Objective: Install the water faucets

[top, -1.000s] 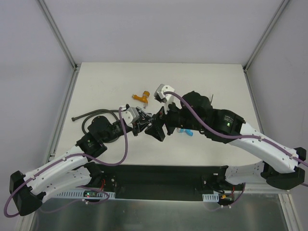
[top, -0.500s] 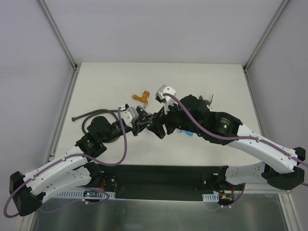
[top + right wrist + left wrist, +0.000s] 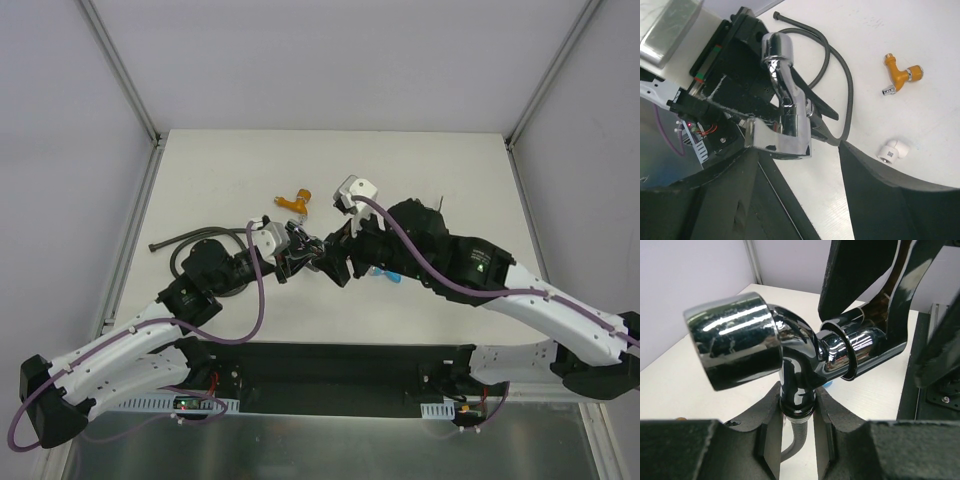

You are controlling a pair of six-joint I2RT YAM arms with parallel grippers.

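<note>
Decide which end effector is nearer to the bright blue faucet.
Right. In the top view the right end effector is just left of the blue faucet; the left end effector is farther left, shut on the chrome faucet.

The bench [image 3: 400,160] lies bare along its far edge and in both far corners, while its middle is blocked by the left gripper [image 3: 300,251] and right gripper [image 3: 326,255] converged on the chrome faucet [image 3: 790,355], with the orange faucet [image 3: 294,202] just beyond and the dark hose [image 3: 190,238] toward the left edge
</note>
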